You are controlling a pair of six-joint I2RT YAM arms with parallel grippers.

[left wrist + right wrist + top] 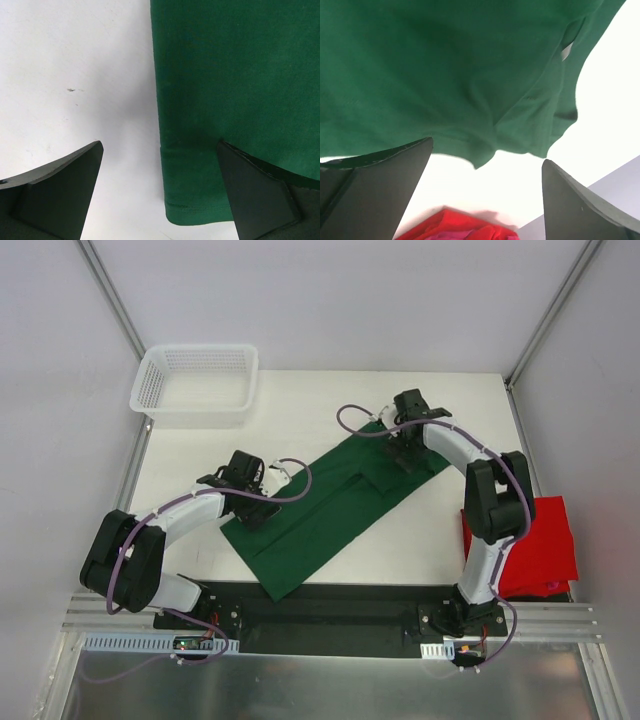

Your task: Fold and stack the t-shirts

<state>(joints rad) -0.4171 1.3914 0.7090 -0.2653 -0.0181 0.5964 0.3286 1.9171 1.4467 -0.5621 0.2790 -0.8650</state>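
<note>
Green shirt (320,525) lies diagonally mid-table (300,420), red shirt (545,540) at right edge. Left end effector (252,508) & right end effector (405,453) both spread, empty, over green shirt's ends. Cloth prob. soft, light, floppy: pinch hem/corners.

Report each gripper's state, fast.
Left gripper: open, empty, straddling the green shirt edge.
Right gripper: open, empty, over the green shirt.
</note>
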